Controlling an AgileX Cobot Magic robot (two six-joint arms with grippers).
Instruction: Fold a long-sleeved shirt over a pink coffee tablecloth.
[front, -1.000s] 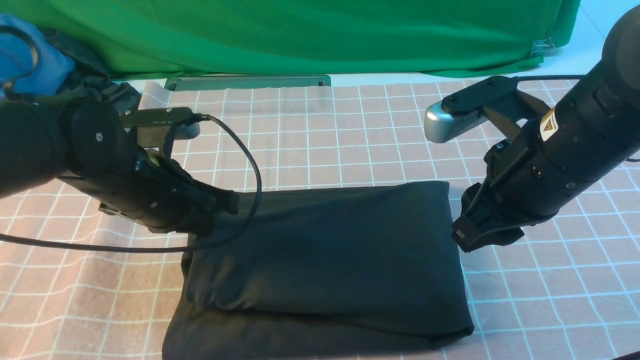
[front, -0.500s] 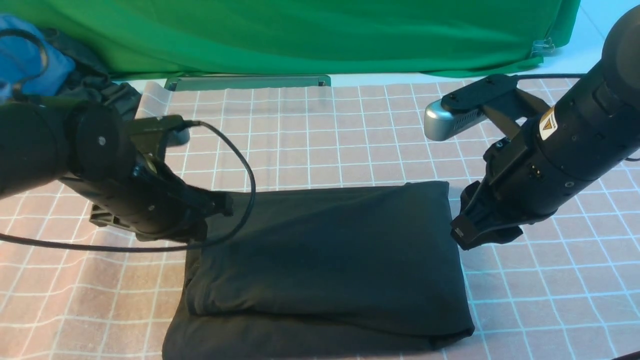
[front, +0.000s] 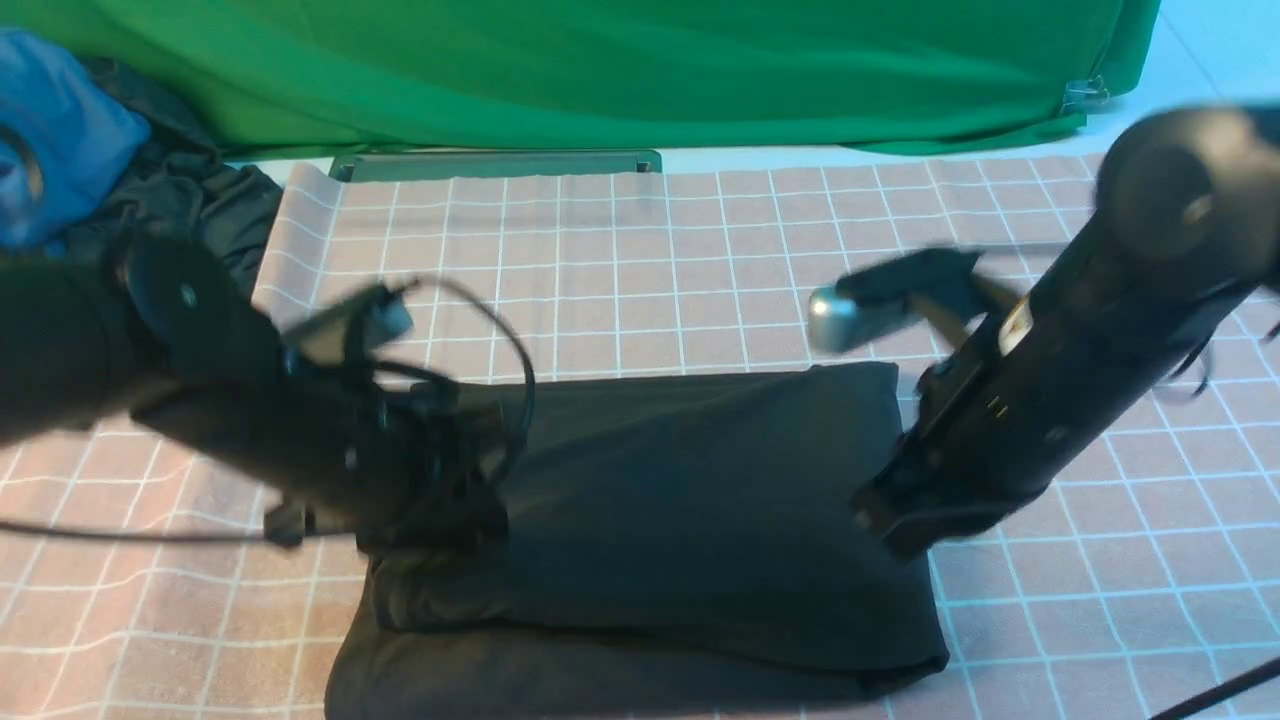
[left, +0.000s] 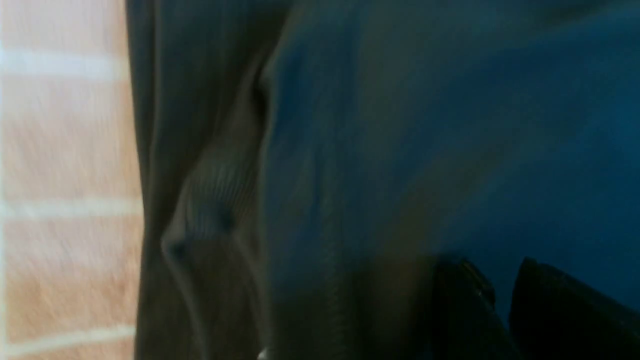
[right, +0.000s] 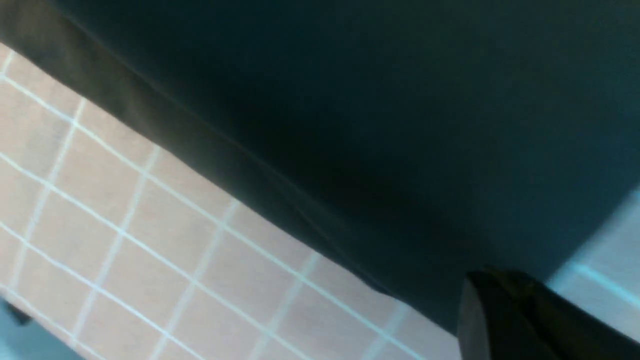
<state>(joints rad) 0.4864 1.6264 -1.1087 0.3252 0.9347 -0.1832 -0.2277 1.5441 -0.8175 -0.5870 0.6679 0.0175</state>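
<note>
— Since the long-sleeved shirt already lies as a folded rectangle on the pink coffee tablecloth, which step is this?

— Judging by it, a late fold. The left hand, fingers slightly apart, hovers over the shirt's left part, holding nothing visible. The right hand is closed at the right edge; whether it pinches fabric is unclear. Next likely needs both edges gripped together.

— Any writing?

— None readable.

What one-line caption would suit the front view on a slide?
Two robot arms lean over a folded black long-sleeved shirt on a pink gridded tablecloth, green backdrop behind.
</note>
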